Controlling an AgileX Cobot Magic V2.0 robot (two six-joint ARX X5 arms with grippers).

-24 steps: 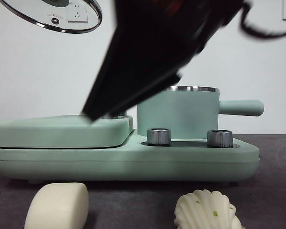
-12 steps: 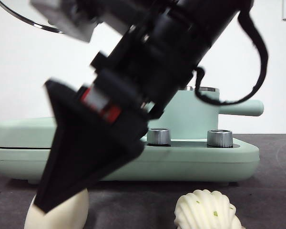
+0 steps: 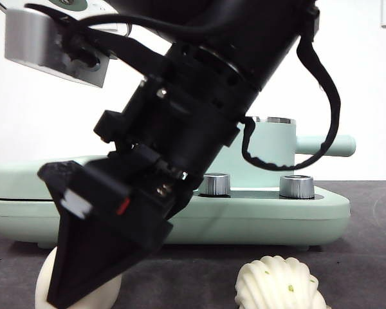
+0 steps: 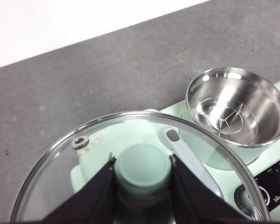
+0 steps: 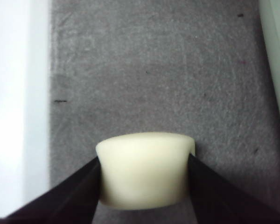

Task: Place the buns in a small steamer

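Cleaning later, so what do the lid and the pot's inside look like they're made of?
The lid, held by the left claw, looks like clear glass: the surface beneath shows through, and its rim seems metal. The pot's inside looks like polished steel, mirror-bright with reflections.

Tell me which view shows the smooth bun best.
The right wrist view: the smooth bun sits whole between the right gripper's jaws. The front view shows only its left and right sides behind that gripper. The left wrist view misses it.
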